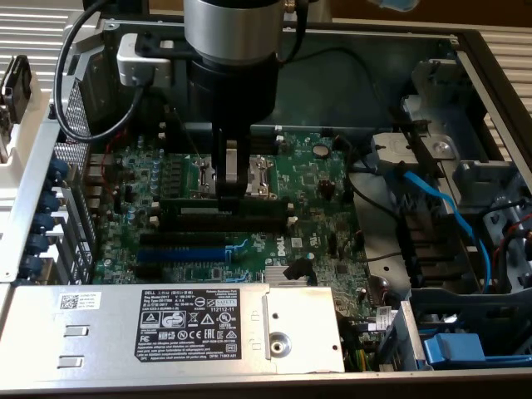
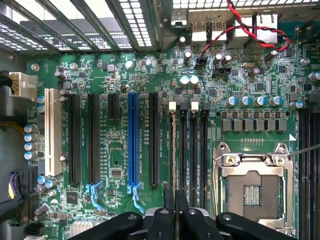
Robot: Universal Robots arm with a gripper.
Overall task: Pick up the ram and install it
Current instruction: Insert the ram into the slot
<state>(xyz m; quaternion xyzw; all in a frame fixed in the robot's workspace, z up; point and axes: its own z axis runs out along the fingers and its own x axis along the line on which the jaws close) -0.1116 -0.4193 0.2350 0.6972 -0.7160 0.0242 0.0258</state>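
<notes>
Claw (image 1: pixel 233 184) (image 2: pixel 175 202) pinching ram (image 2: pixel 173 150), seen edge-on at the 1 of 4 memory slots (image 2: pixel 194 150) farthest from CPU socket (image 2: pixel 252 192). Fingers hide its middle, label hidden, seating unclear.

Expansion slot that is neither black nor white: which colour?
Blue slot; wrist view shows it best.

Lit evenly from overhead. In the exterior view, glared off the arm's metal cuff (image 1: pixel 230 29) at twelve o'clock and shadowed the case wall (image 1: pixel 366 83) toward one o'clock. Blew out the vent grille (image 2: pixel 125 20); left the gripper (image 2: pixel 175 196) dark.
</notes>
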